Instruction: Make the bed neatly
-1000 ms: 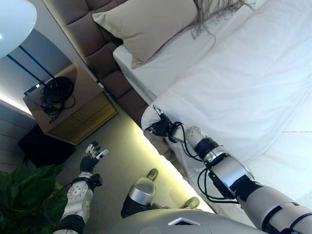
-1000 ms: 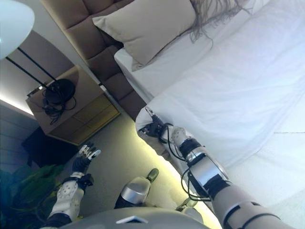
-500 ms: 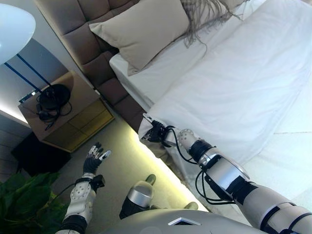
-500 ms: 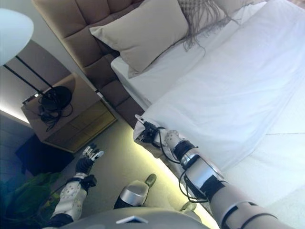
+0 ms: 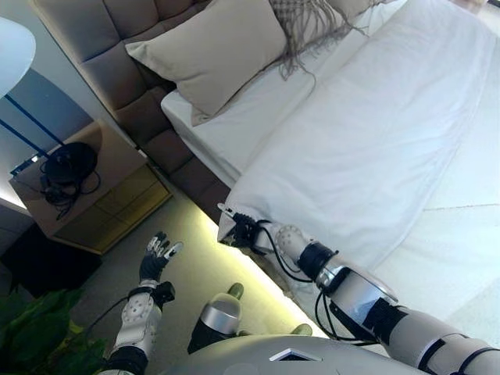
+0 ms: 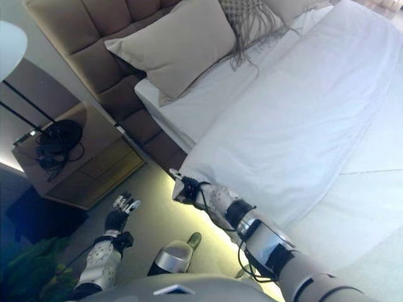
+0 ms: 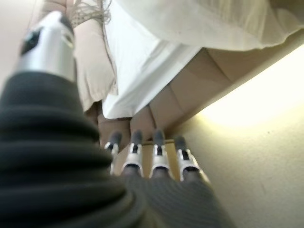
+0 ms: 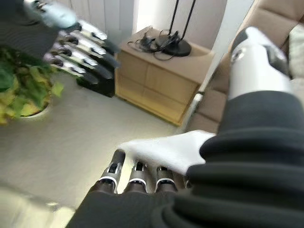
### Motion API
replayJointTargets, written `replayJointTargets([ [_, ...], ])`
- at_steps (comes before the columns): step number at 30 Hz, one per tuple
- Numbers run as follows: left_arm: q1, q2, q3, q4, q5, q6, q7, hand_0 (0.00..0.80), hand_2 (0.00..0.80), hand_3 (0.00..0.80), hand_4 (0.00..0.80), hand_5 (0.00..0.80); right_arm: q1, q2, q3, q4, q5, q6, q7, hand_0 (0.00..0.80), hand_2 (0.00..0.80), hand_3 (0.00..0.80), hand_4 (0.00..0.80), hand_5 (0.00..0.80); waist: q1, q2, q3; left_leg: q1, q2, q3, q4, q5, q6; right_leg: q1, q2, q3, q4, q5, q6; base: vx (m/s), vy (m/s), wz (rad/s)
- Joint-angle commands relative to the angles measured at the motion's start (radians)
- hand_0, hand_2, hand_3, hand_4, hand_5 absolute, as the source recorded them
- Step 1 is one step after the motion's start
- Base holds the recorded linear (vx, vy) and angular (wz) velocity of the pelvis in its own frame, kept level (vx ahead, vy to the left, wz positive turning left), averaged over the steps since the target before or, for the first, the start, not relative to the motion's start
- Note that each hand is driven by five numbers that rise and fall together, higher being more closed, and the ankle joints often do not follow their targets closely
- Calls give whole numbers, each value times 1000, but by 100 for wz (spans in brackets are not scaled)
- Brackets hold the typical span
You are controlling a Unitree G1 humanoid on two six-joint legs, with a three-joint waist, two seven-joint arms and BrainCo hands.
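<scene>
The lamp shade (image 5: 12, 43) is cut off by the frame edge. The duvet (image 5: 367, 148) extends past the frame, and its corner (image 8: 166, 147) is partly hidden behind the right hand (image 8: 137, 183).

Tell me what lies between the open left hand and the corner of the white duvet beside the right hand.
Only bare beige carpet, lit by the bed's under-glow, separates the left hand from the white duvet corner beside the right hand, as the left eye view shows.

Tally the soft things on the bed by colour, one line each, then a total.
Beige: at least 2, the pillows
Beige with fringe: 1, the throw
White: 2, the duvet, its corner beside the right hand, and the sheet
Total: at least 5
</scene>
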Motion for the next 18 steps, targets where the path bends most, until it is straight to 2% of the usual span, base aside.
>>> replayJointTargets([
  [1, -39, 41, -20, 33, 6, -82, 23, 0, 0, 0, 0, 0, 19, 238, 21, -76, -30, 227, 117, 0, 0, 0, 0, 0, 24, -29, 61, -21, -41, 18, -30, 48, 56, -10, -119, 18, 45, 124, 49, -65, -31, 1],
  [8, -39, 61, 5, 39, -14, -118, 4, 0, 0, 0, 0, 0, 118, 180, 35, -85, -83, 303, 177, 0, 0, 0, 0, 0, 19, -39, 81, -37, -33, 20, -30, 47, 51, -20, -110, 14, 38, 121, 55, -52, -28, 3],
  [15, -48, 69, 6, 36, -31, -129, 6, 0, 0, 0, 0, 0, 190, 180, 55, -109, -81, 366, 236, 0, 0, 0, 0, 0, 9, -39, 94, -44, -28, 24, -30, 46, 52, -29, -103, 17, 40, 115, 57, -15, -7, -1],
  [18, -51, 72, 4, 33, -32, -129, 3, 0, 0, 0, 0, 0, 217, 182, 75, -134, -88, 358, 248, 0, 0, 0, 0, 0, 7, -37, 100, -47, -27, 25, -30, 48, 53, -32, -102, 17, 41, 114, 58, 0, 0, 0],
])
